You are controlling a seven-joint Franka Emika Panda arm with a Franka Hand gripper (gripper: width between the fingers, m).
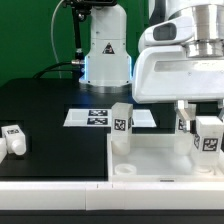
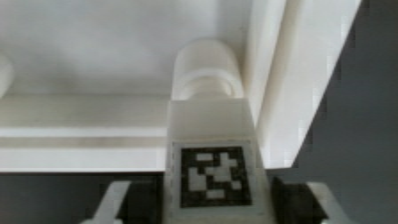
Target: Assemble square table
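Note:
The white square table top (image 1: 150, 160) lies at the exterior view's lower right, rim up. One white tagged leg (image 1: 120, 128) stands upright at its far left corner. My gripper (image 1: 204, 128) hangs over the top's right side, shut on another tagged leg (image 1: 208, 138). In the wrist view that leg (image 2: 215, 150) sits between my fingers (image 2: 125, 200), its rounded end against an inner corner of the top (image 2: 89, 110). My gripper (image 2: 214, 203) grips its tagged end. Another tagged white piece (image 1: 183, 122) shows just beside it, partly hidden.
A loose white leg (image 1: 14, 138) lies on the black table at the exterior view's left. The marker board (image 1: 95, 117) lies flat behind the top. The robot's base (image 1: 105, 50) stands at the back. A long white bar (image 1: 50, 186) runs along the front edge.

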